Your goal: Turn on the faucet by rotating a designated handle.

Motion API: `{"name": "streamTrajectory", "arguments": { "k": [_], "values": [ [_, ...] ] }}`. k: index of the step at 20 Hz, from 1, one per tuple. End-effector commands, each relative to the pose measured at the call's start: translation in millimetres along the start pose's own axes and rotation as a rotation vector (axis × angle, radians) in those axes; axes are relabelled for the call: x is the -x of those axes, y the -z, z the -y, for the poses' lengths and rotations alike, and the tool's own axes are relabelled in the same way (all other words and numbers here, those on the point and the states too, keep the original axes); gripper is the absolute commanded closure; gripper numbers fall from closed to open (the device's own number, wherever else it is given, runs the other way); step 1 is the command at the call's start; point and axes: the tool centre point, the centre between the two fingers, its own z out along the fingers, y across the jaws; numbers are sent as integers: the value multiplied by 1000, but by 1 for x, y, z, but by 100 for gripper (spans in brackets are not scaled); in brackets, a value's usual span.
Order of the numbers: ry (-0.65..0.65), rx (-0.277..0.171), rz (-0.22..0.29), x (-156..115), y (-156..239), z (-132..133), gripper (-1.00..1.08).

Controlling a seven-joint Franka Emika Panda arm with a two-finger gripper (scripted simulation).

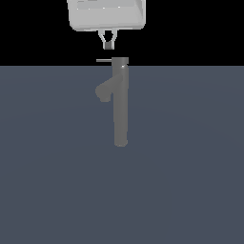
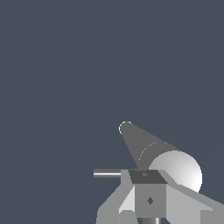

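A dark slate floor [image 1: 47, 190] fills the lower part of the exterior view, and the faucet [image 1: 120, 105] stands upright on it near the middle — a tall grey column with a thick spout stub [image 1: 103, 91] angling off toward the exterior view's left. Above it hangs the pale boxy body of the arm's hand, and from that the gripper [image 1: 108, 45] points straight down, just above the faucet's cap and apart from it. The fingers look drawn close together, almost meeting, with nothing between them; whether they are fully clenched I cannot tell from either view.

The handle [image 1: 103, 60] is the smallest piece: a thin rod sticking out level from the cap toward the exterior view's left. The gripper sits above it, near but not touching. In the wrist view the handle [image 2: 107, 173] pokes out beside the finger tips, with the faucet column [image 2: 144, 146] running away below.

As I judge it, the approach is nearly finished and nothing more — no contact with the handle shows, and no sign of water. What is left is the whole of the real work: coming down beside the rod and pushing it round the cap.
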Motion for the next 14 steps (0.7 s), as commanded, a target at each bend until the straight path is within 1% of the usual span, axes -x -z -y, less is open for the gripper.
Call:
{"name": "streamTrajectory", "arguments": {
  "k": [1, 7, 14],
  "values": [
    [-5, -4, 0, -11, -13, 5, 108],
    [-12, -10, 1, -25, -33, 12, 108],
    [-13, -11, 1, -28, -39, 14, 108]
  ]
}}
